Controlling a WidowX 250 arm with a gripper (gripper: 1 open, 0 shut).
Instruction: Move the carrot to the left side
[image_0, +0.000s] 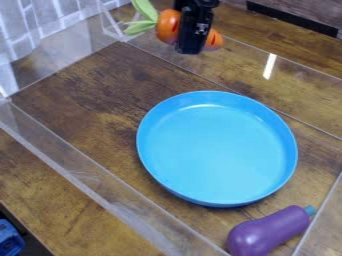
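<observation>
Carrot is up in the jaws, clamped around its orange body, leaves toward the left, beyond the blue plate and over the table. Probably light, stiff plastic, maybe slick; mid-body is the right grab, leaves likely too floppy. Eggplant sits beside the plate, untouched.

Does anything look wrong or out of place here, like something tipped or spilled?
Nothing looks spilled or damaged. The carrot is off the table, but only because the tool holds it. The plate sits flat.
</observation>
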